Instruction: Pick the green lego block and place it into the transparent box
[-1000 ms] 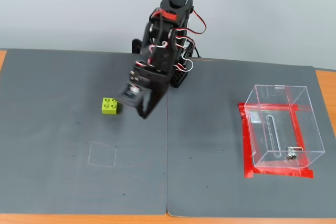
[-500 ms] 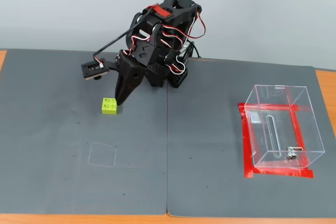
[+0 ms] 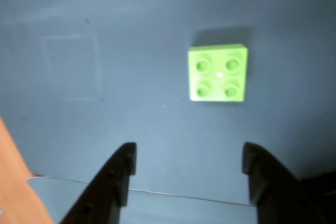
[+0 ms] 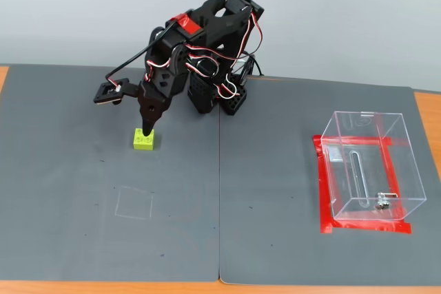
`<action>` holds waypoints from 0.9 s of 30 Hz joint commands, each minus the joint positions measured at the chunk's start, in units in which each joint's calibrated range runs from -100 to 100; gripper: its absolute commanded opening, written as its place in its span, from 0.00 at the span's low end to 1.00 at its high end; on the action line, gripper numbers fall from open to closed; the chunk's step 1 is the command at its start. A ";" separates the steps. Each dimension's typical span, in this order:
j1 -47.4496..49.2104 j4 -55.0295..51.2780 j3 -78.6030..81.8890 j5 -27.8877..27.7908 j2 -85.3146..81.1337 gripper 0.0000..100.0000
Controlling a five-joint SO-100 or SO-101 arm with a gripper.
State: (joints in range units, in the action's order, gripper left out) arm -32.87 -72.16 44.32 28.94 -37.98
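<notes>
**Fingers spread above the block, not yet on it**

Wrist view, nearest first: two dark fingers (image 3: pixel 121 182) come in from the bottom edge, tips partly open, with nothing between them but grey mat. The gap looks wider than the block only because the fingers are nearer the camera; it is probably a little too narrow to straddle it; my reading, not a measurement.

Ahead of the fingers and shifted toward the right-hand tip sits the block (image 3: pixel 218 72), studs up, flat on the counter (image 3: pixel 131 35), faces roughly square to the finger line. It is clear of both tips. Judged off-centre, so the wrist probably needs a small sideways correction before descent, or one finger may land on the studs.

Fixed view: the gripper (image 4: pixel 149 129) points steeply down, one tip right at the block's (image 4: pixel 143 139) top; contact cannot be confirmed from this angle. The wrist camera on its mount juts out to the left of the view.

A faint square outline is marked on the mat (image 4: pixel 134 203), on the near side of the fingers; purpose unknown.

Farthest from the fingers, well off to the right of this view: the box (image 4: pixel 368 166), empty, open side up as far as can be told, framed with red tape (image 4: pixel 324 191), presumably to hold its position.
</notes>
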 commanded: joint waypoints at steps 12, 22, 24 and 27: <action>-1.93 0.46 -9.45 -4.69 17.08 0.30; -4.92 4.71 -9.27 -8.44 20.30 0.30; -4.84 6.01 -8.91 -8.44 20.64 0.30; -4.77 6.79 -8.82 -8.49 20.98 0.30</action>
State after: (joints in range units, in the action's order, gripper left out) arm -37.44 -66.26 36.78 20.73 -16.99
